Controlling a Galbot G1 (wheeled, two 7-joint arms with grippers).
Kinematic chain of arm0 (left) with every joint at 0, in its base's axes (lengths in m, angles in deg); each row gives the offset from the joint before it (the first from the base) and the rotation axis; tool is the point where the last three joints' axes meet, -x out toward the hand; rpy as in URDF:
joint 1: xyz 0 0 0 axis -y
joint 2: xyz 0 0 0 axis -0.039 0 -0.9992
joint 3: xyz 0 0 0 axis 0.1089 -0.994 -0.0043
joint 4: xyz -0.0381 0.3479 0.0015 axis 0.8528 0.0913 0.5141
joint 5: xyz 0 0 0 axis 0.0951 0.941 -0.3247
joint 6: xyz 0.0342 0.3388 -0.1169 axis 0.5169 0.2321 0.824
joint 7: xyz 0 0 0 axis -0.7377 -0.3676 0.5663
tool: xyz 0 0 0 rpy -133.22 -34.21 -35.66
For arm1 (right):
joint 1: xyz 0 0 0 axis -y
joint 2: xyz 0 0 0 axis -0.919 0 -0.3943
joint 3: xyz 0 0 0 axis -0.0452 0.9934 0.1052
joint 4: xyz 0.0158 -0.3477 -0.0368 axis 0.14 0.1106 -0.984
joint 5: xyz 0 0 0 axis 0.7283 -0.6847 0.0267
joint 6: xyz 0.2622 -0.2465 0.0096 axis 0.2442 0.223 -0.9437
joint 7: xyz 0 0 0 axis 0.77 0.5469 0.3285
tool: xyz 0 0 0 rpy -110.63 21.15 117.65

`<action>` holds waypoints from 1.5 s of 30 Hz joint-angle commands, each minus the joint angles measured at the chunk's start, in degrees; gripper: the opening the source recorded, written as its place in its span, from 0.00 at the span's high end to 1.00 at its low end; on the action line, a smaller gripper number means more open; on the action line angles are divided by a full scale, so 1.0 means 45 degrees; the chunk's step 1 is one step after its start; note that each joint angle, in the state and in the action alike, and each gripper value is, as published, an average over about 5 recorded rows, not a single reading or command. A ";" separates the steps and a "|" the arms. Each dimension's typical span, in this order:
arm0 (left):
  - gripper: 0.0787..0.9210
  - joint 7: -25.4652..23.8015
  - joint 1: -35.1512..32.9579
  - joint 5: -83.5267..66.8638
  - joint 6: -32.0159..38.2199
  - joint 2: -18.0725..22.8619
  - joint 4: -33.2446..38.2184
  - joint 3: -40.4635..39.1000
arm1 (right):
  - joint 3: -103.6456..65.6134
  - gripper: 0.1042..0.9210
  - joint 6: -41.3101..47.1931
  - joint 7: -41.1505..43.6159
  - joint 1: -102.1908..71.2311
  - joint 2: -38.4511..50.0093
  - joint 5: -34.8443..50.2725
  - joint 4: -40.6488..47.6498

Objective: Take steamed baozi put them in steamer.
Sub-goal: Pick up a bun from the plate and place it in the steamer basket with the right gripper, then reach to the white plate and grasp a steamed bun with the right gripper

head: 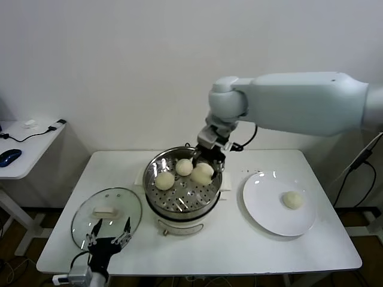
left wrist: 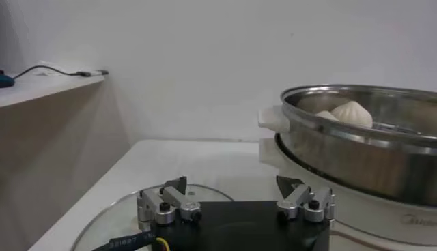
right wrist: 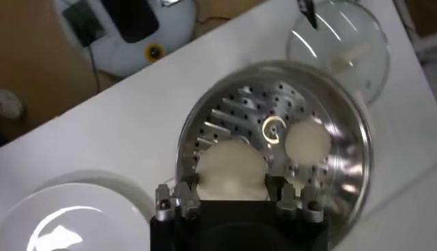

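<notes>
Head view: right gripper (head: 206,162) over the far right of the round shiny stainless-steel steamer (head: 157,200), fingers around a cream-white round baozi (head: 202,173). Two more buns (head: 164,180) on the perforated tray, a fourth bun (head: 292,200) on the flat white plate (head: 263,216). Left gripper (head: 109,234) parked over the round glass lid (head: 87,214).

Left wrist: fingers (left wrist: 300,196) spread wide, holding nothing.

Right wrist: fingers (right wrist: 186,200) flank the bun (right wrist: 231,170), touching both sides.
</notes>
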 commanded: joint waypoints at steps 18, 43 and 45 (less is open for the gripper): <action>0.12 0.0070 -0.0090 -0.0047 0.0022 0.0026 0.0013 0.0126 | -0.0728 0.31 -0.2558 -0.0748 -0.3654 -0.2581 -0.3504 0.2756; 0.12 0.0065 -0.0334 0.0003 0.0086 0.0106 0.0410 0.0075 | 0.2557 0.12 0.1504 0.0629 0.2085 0.4613 0.2412 0.2693; 0.12 0.0062 -0.0306 -0.0003 0.0087 0.0103 0.0392 0.0089 | 0.3038 0.12 0.2610 0.0578 0.1969 0.5613 0.2457 0.2415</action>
